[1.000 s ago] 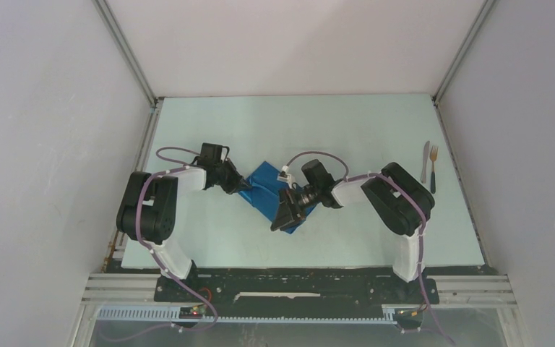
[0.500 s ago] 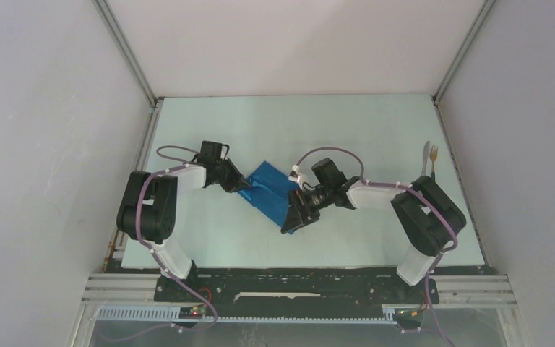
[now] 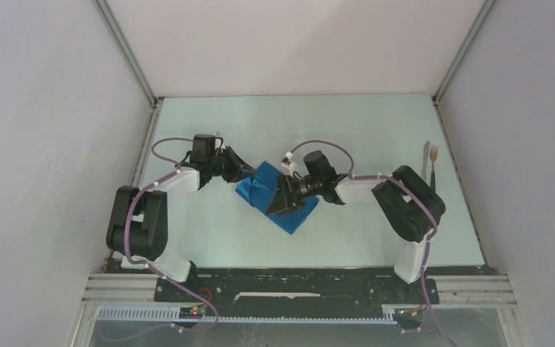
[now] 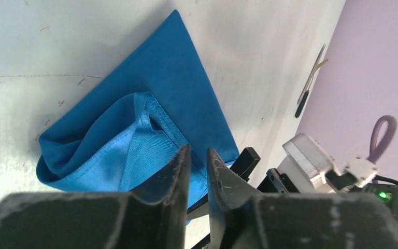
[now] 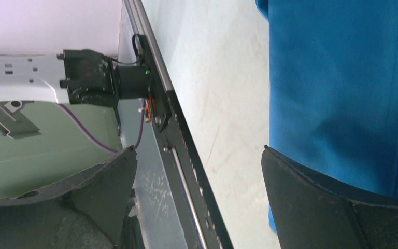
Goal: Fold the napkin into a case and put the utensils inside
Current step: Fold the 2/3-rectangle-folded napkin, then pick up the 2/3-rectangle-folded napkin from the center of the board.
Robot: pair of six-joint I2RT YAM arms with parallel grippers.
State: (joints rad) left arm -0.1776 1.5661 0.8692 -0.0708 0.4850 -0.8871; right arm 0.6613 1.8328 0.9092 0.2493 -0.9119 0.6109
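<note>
Fingers (image 4: pixel 178 179) of the left gripper (image 4: pixel 198 155) stand slightly parted above the napkin (image 3: pixel 259 185), having let go of its left edge since a second ago. The right gripper (image 5: pixel 199 155), wide open, is still at the edge of the cloth. Bare table (image 3: pixel 260 123) surrounds the napkin. Knife (image 3: pixel 425 155) and fork (image 3: pixel 433 166) lie along the right edge.

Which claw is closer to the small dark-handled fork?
Right. The right gripper hovers over the bright blue cloth, left of the fork; the left gripper lies farther left.
</note>
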